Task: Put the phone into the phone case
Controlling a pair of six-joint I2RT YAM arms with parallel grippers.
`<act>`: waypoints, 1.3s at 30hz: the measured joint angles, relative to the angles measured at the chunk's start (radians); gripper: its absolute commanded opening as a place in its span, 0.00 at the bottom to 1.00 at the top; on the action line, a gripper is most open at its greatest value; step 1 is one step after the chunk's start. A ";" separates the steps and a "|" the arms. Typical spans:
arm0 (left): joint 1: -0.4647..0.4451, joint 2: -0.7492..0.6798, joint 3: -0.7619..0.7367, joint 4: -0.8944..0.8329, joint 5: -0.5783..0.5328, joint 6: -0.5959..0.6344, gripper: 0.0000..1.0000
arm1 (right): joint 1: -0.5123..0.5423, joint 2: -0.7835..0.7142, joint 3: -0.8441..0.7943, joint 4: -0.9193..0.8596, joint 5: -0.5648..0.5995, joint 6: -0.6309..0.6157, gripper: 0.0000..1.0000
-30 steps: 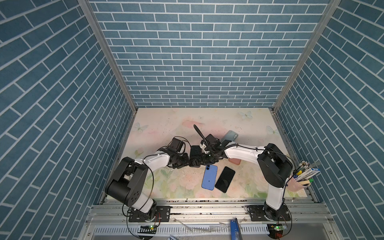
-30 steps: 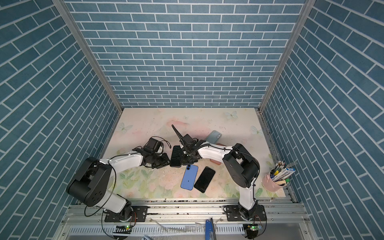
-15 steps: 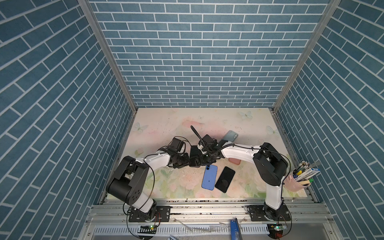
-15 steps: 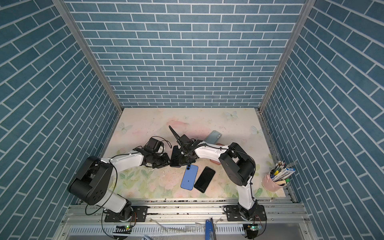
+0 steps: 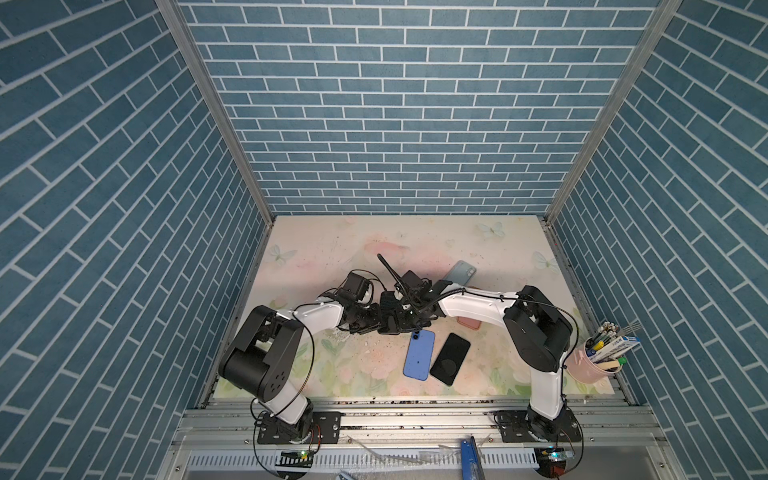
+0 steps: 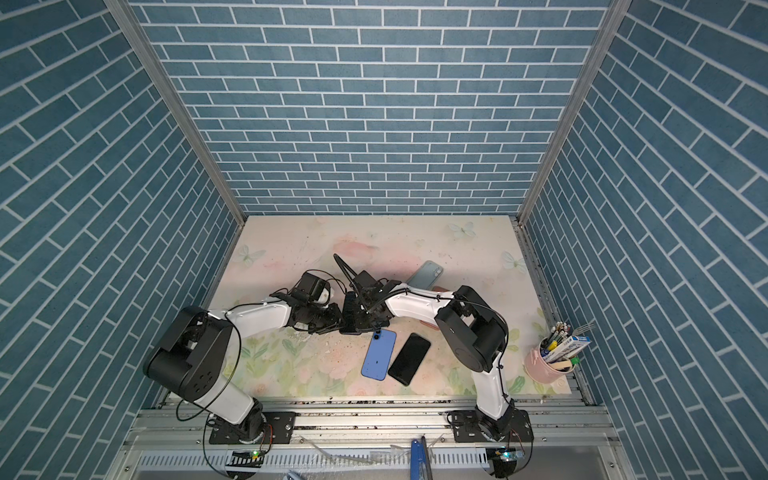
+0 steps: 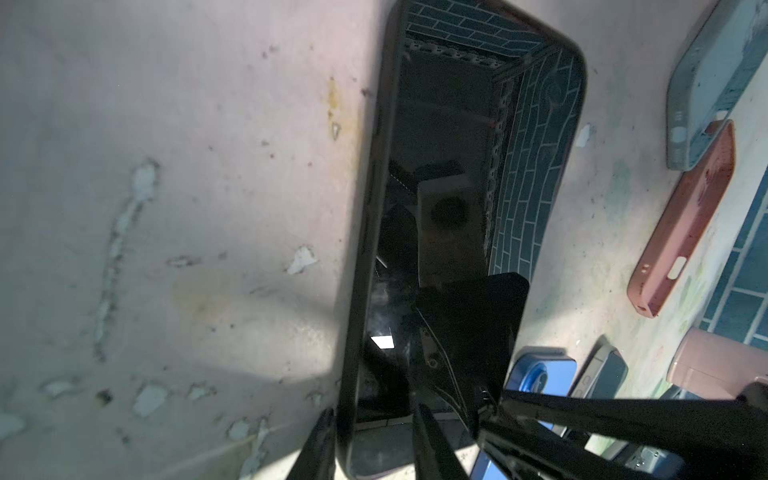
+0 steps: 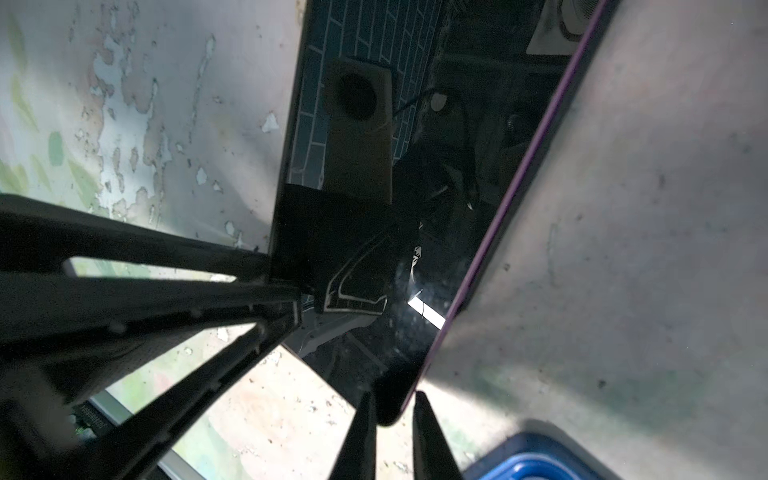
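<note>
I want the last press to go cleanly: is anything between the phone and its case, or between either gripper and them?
Nothing visible. The phone already lies inside the black phone case rim, and the left gripper and right gripper are right at its end.

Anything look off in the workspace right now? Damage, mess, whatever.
Yes. The table mat is worn. Its print has peeled away in pale patches near the dark phone, white flecks lie beside it, and there is a yellowish stain close to the phone's edge. No spill is visible.
</note>
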 measured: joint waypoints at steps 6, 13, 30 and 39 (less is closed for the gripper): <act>0.002 0.006 0.006 -0.003 0.004 0.006 0.33 | 0.009 0.004 0.012 -0.018 0.021 0.011 0.14; 0.003 0.012 0.013 -0.010 0.008 0.011 0.33 | 0.011 0.006 0.017 -0.026 0.024 0.027 0.13; 0.005 0.019 0.023 -0.022 0.012 0.014 0.33 | 0.013 0.019 0.030 -0.039 0.026 0.050 0.13; 0.007 0.029 0.035 -0.037 0.017 0.016 0.33 | 0.014 0.019 0.016 -0.027 0.028 0.098 0.07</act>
